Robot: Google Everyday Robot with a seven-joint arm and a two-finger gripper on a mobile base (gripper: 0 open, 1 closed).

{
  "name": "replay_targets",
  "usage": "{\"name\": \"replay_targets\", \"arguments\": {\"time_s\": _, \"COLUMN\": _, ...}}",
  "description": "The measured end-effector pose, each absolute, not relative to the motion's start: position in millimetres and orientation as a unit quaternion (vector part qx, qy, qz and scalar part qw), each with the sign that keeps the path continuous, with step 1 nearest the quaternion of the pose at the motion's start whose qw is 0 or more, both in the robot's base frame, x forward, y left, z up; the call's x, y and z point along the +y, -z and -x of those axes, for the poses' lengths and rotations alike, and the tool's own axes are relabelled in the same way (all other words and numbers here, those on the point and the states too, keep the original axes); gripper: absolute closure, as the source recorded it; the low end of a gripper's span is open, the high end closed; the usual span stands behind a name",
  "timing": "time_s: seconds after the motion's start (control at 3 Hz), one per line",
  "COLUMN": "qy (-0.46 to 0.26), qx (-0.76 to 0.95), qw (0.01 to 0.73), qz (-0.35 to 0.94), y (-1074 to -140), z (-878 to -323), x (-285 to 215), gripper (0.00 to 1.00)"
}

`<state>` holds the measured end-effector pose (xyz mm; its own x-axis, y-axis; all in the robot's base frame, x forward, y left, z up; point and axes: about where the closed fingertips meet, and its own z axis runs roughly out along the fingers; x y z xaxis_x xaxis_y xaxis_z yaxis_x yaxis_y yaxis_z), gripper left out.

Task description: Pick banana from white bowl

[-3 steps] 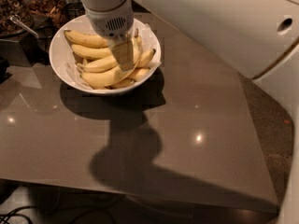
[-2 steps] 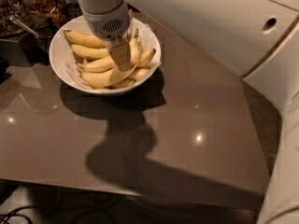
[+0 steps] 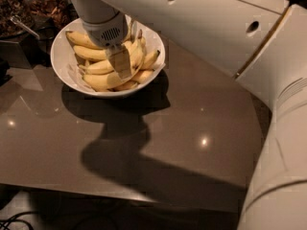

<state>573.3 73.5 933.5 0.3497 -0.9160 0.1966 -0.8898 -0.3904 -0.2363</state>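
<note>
— Where is my gripper?

— Your gripper point(image 3: 122, 70) is down inside the white bowl point(image 3: 61, 67), which sits at the far left of the brown table point(image 3: 192, 119). Its tip is among the pile of fruit.

— And the banana?

— Your banana point(image 3: 103, 82) lies in the bowl, curving along the near side of the pile, right at the gripper's tip.

— Has it got hold?

— You cannot tell from here whether it grips anything.

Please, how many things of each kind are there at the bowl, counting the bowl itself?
White bowl: 1
Bananas in it: 7 visible, others possibly hidden
End effector, down in the pile: 1
Total: 9 visible
</note>
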Motion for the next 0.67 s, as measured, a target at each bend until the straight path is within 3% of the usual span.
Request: {"name": "replay_targets", "arguments": {"time_s": 0.67, "qy": 0.143, "qx": 0.556, "qw": 0.035, "qz": 0.818, "y": -917.1, "z": -581.6, "x": 71.6, "gripper": 0.46}}
